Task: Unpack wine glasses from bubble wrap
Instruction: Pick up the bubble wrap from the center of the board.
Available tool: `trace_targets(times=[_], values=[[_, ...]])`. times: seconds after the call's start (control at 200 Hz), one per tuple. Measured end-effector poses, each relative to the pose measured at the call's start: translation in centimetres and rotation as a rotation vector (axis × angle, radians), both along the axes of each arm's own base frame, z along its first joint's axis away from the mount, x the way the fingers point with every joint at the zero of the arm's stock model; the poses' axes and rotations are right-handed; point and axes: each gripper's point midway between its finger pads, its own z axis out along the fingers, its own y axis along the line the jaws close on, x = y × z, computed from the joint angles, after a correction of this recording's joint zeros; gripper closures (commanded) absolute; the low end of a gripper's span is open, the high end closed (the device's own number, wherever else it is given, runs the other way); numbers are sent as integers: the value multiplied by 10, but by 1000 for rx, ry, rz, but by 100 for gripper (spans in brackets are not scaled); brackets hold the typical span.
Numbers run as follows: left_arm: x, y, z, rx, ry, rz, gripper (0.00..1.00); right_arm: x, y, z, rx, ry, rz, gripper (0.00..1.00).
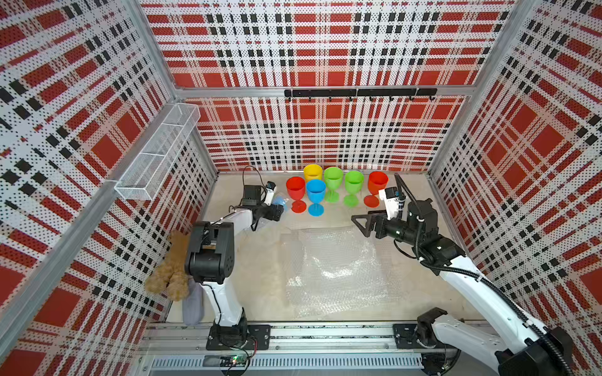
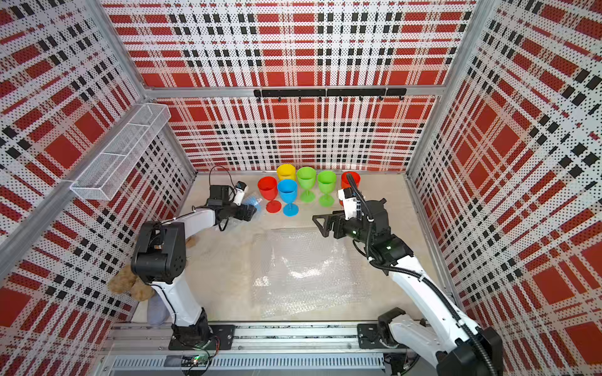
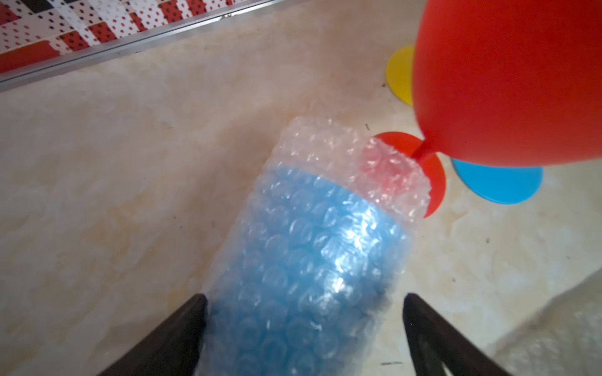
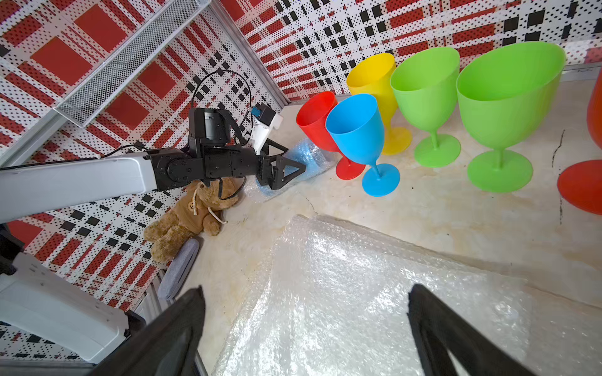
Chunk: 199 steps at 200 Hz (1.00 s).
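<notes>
my left gripper (image 3: 304,297) sits wide around the wrapped blue glass (image 3: 312,254), right gripper (image 4: 306,289) wide above loose bubble wrap (image 4: 374,309)

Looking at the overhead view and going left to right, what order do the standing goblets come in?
Red goblet → blue goblet → green goblet → other green goblet → other red goblet. The yellow goblet stands just behind the blue one.

Wine glasses (image 4: 501,97): smooth opaque plastic, soft sheen
Bubble wrap (image 4: 358,309): clear plastic film, glossy, bumpy with air cells
Tabletop (image 3: 114,162): matt, marbled stone look
Teddy bear (image 4: 185,218): fuzzy plush
Grey cloth (image 4: 179,267): matt, soft
Wall basket (image 1: 156,153): white-coated metal mesh
</notes>
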Motion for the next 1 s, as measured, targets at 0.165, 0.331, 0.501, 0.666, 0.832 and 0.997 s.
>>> trace_targets(times=[0.165, 0.331, 0.501, 0.666, 0.832, 0.997], values=[[1, -9, -3, 90, -3, 30, 12, 1, 0, -2, -3, 3, -3, 0], [0, -16, -4, 115, 3, 44, 23, 3, 0, -4, -7, 8, -7, 0], [-1, -3, 2, 121, 3, 113, 28, 6, -1, 5, -2, -12, -24, 0], [-9, 17, -7, 127, 60, 210, 13, 7, -1, 6, 8, -7, -29, 0], [-28, 28, -27, 138, 137, 260, 6, 7, -1, 7, 15, -4, -31, 0], [-37, 41, -41, 128, 198, 311, 12, 6, -1, 8, 20, -6, -32, 0]])
